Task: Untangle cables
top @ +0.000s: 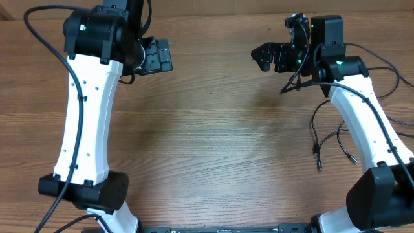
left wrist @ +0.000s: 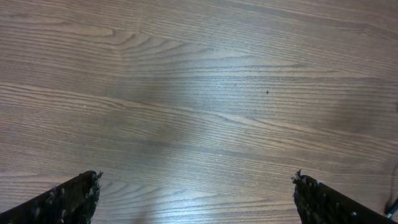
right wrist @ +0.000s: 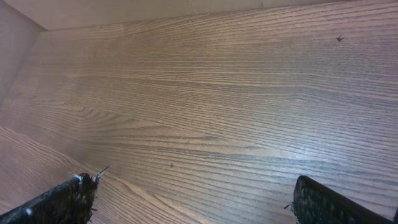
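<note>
While our left gripper (top: 163,57) and right gripper (top: 261,58) both gaped empty, the cables (top: 330,136) lay beside the right arm (top: 363,123).

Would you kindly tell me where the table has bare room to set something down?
The middle of the table, between the left arm and right arm, is bare, as is the strip between the left tool and right tool. It is crowded beside the right arm, where the cables lie.
</note>
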